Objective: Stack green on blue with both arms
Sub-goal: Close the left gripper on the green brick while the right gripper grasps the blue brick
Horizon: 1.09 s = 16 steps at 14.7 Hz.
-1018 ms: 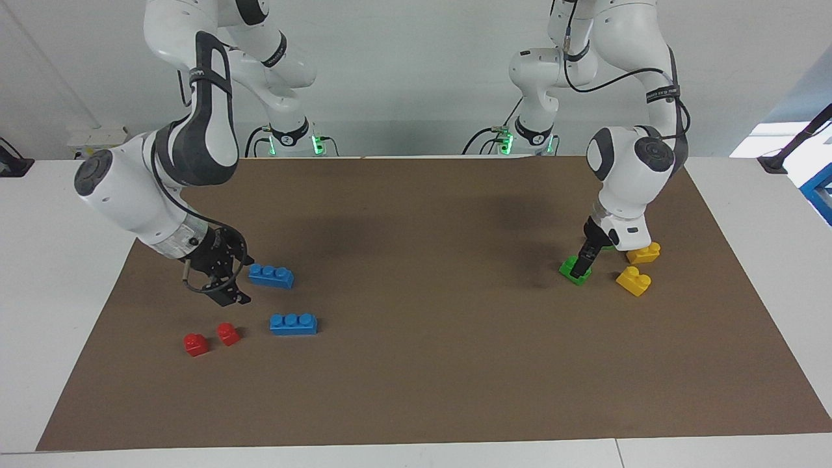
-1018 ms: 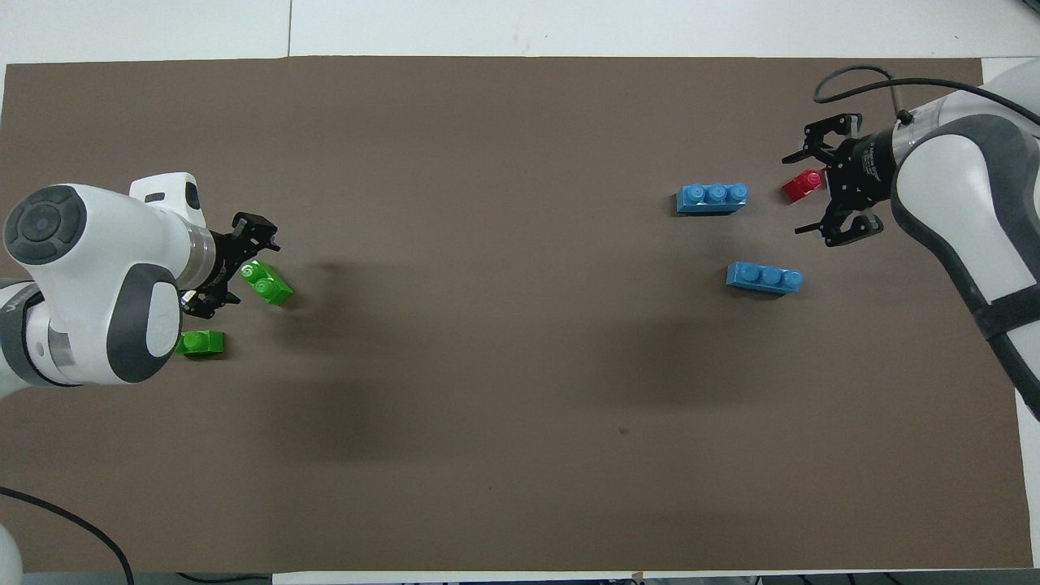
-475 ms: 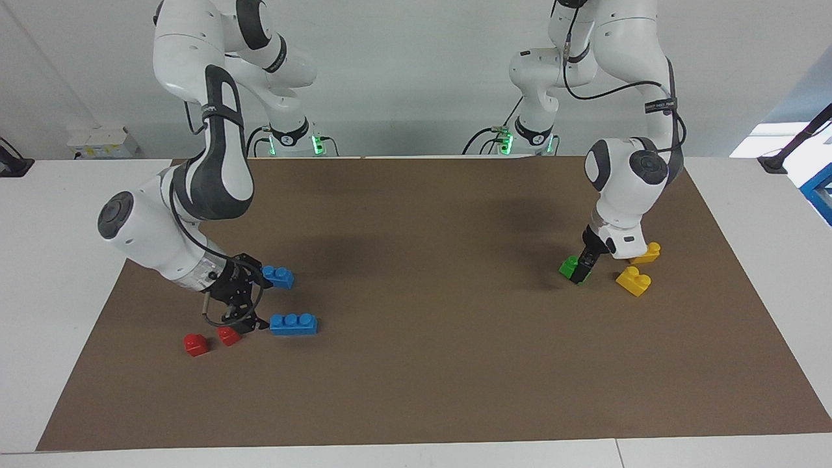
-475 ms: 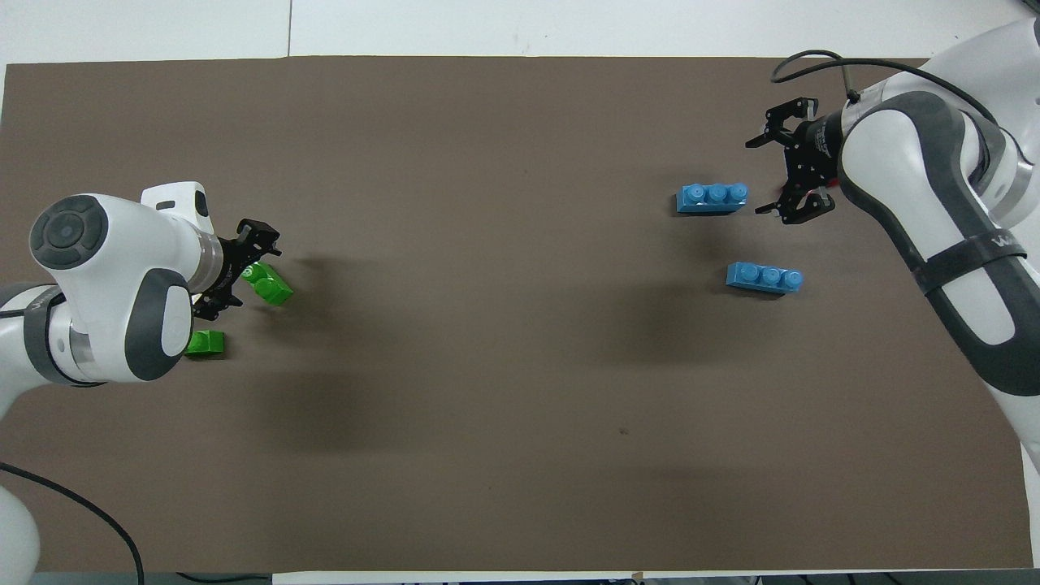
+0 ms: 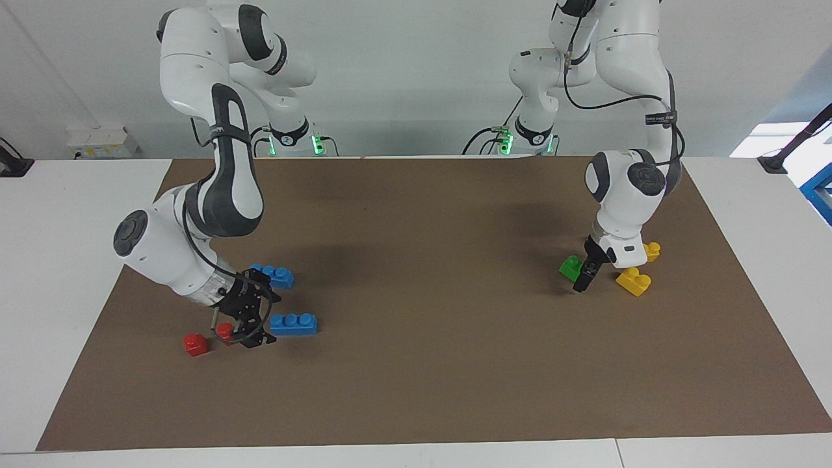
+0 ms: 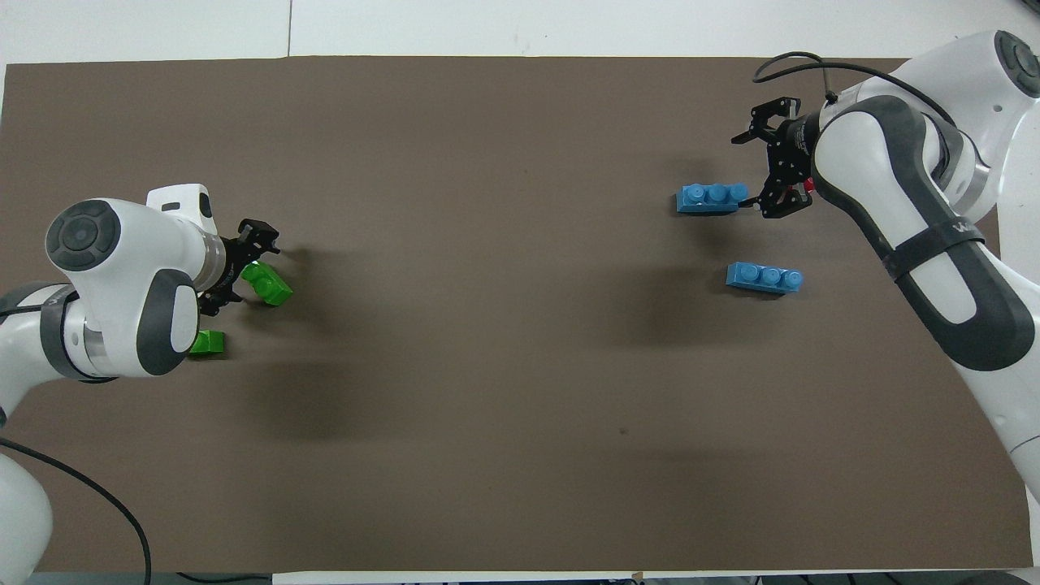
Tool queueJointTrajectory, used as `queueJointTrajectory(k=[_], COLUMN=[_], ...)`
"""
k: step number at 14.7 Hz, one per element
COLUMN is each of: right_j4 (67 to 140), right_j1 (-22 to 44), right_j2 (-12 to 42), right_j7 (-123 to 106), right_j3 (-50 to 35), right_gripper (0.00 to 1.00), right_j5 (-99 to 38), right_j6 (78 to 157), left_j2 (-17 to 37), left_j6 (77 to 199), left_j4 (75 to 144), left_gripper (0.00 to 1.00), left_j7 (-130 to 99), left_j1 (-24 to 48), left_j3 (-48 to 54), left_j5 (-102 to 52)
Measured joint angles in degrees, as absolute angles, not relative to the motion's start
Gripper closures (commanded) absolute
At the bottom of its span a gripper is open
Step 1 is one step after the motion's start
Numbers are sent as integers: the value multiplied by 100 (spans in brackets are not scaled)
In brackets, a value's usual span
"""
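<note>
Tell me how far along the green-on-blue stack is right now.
Nothing is stacked yet. Both blue bricks and the green brick lie on the mat. In hand: the right pincer is open, low beside the blue brick farther from the robots; the left pincer is open at the green brick. Left: grasping, lifting, bringing the two together, and pressing green onto blue.

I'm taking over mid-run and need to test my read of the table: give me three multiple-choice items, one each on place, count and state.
1. The right gripper is beside:
A. a yellow brick
B. the blue brick farther from the robots
C. the mat's edge

2. Blue bricks on the mat:
A. one
B. two
C. three

3. Green on blue:
A. stacked
B. being carried
C. not stacked

B: it is low by that brick's end.
B: the second blue brick lies nearer the robots.
C: the green brick sits on the mat by the left gripper.
</note>
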State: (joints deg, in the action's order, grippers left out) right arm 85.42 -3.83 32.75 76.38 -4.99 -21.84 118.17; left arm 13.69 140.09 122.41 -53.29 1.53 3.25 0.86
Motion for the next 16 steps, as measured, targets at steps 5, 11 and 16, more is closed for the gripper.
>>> queueJointTrajectory(k=[5,11,16], right_j4=[8461,8582,8898], right_j1=[-276,-276,-273], right_j2=[3417,3477,3479], right_j7=[7639,7639,7639], right_j3=[-500,-487,-488], right_gripper=[0,0,0], right_j5=[-2188,-2188,-2188], right_j6=[12052,12193,12284], left_j2=[1372,1373,1373], left_j6=[14009,14008,14009], left_j4=[12241,12241,12241], left_gripper=[17,100,100], left_j7=[-5311,-5307,-5267], left_j1=[153,153,153], left_j3=[340,343,344], left_j5=[90,92,95])
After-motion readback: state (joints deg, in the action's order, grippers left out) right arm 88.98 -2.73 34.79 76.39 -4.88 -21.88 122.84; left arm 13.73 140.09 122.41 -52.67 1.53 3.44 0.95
